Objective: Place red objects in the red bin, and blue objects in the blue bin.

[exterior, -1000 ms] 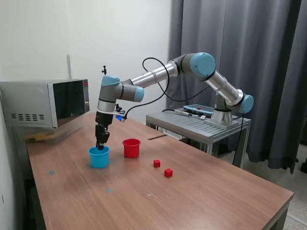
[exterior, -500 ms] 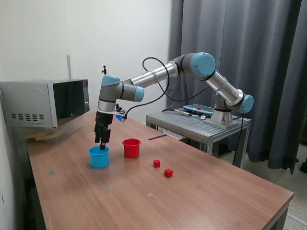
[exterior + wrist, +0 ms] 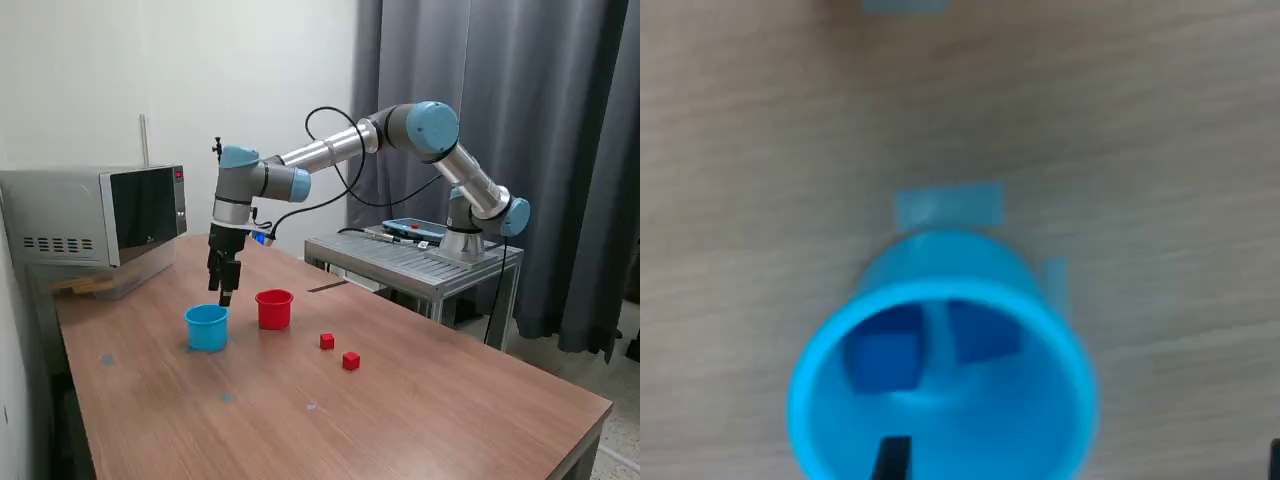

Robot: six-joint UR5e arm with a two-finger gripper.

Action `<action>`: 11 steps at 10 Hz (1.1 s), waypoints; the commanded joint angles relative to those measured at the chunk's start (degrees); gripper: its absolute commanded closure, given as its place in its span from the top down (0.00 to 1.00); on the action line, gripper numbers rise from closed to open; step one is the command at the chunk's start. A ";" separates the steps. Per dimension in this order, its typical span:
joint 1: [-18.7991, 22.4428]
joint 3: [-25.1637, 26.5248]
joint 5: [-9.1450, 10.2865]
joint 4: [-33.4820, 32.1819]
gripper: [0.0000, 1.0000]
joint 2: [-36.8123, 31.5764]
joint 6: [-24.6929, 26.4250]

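The blue bin (image 3: 207, 327) is a light blue cup on the wooden table, with the red bin (image 3: 274, 309), a red cup, just to its right in the exterior view. My gripper (image 3: 226, 293) hangs a little above the blue bin, between the two cups, open and holding nothing. In the wrist view the blue bin (image 3: 940, 300) has two dark blue cubes (image 3: 885, 360) (image 3: 985, 335) lying inside it. One dark fingertip (image 3: 890, 460) shows over the cup's rim. Two red cubes (image 3: 327, 341) (image 3: 351, 361) rest on the table, to the exterior view's right of the red bin.
A microwave (image 3: 100, 215) stands at the table's back on the exterior view's left. A low metal stand (image 3: 415, 262) carrying the arm's base is behind the table. Small blue tape patches (image 3: 945, 207) are stuck to the wood (image 3: 450, 400).
My gripper has risen out of the blue bin's mouth and shifted slightly toward the red bin. Cups and red cubes have not moved.
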 commanded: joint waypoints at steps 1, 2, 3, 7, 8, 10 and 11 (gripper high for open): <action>3.00 5.67 0.12 4.30 1.00 -6.63 1.16; 5.63 7.35 0.20 8.50 1.00 -9.01 3.16; 8.35 7.89 0.38 10.28 1.00 -9.90 4.05; 13.30 14.11 2.22 11.88 1.00 -11.84 12.65; 13.30 15.88 2.31 11.88 1.00 -13.24 13.55; 13.30 20.17 2.31 11.71 1.00 -16.92 15.22; 13.74 22.46 2.31 11.36 1.00 -17.64 15.23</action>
